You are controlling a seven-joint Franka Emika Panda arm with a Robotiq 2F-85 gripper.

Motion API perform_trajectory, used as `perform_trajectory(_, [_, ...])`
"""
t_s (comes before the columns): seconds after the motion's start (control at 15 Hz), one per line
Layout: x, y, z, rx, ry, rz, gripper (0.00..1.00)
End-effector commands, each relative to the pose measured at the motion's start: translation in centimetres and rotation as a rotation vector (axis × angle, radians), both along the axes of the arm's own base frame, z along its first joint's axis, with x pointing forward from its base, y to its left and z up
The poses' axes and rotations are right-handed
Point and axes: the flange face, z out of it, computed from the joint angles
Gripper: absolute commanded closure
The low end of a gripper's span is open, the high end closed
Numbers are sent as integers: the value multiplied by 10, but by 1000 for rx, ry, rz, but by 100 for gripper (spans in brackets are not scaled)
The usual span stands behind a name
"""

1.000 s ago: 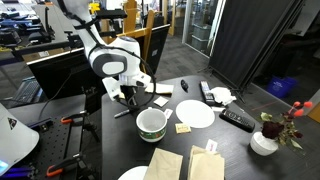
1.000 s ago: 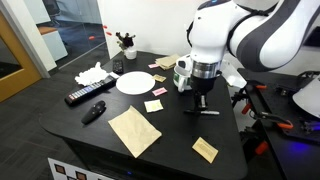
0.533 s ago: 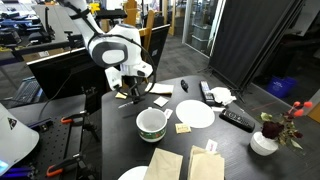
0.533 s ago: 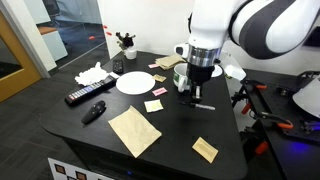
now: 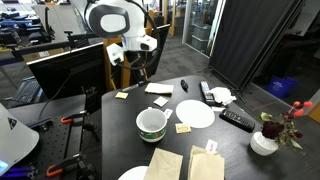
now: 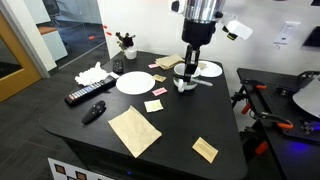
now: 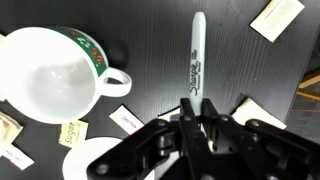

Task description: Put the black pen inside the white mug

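Gripper [image 7: 199, 108] is clamped on one end of the black pen [image 7: 196, 55], holding it above the dark counter [image 7: 150, 40]. In the wrist view, the white mug [image 7: 45, 75] sits beside the gripper with its mouth open upward and its handle toward the pen. A small paper note [image 7: 125, 118] lies between them.

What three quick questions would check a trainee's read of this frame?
1. True or false: the black pen is already inside the white mug.
2. In the wrist view the mug's inside is: A) empty, B) full of liquid, C) stuffed with paper.
3. Fill in: the gripper is shut on the ___.

Key: 1 false; 2 A; 3 black pen.
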Motion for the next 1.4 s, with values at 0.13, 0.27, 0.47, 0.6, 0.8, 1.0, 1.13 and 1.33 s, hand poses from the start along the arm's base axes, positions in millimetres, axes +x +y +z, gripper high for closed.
perform_trajectory(0.13, [7, -4, 61, -46, 21, -37, 96])
perform_trajectory(0.27, [9, -3, 76, -56, 18, -39, 96])
perform_trajectory(0.47, [11, -1, 72, -35, 10, -17, 85])
perform_trajectory(0.6, [11, 0, 76, -35, 7, -16, 85])
perform_trajectory(0.8, [11, 0, 75, -36, 8, -16, 85])
perform_trajectory(1.0, [13, -4, 79, -116, -71, -155, 96])
perform_trajectory(1.13, [13, -8, 82, -179, -115, -234, 96])
perform_trajectory(1.33, [15, -12, 83, -281, -178, -358, 96])
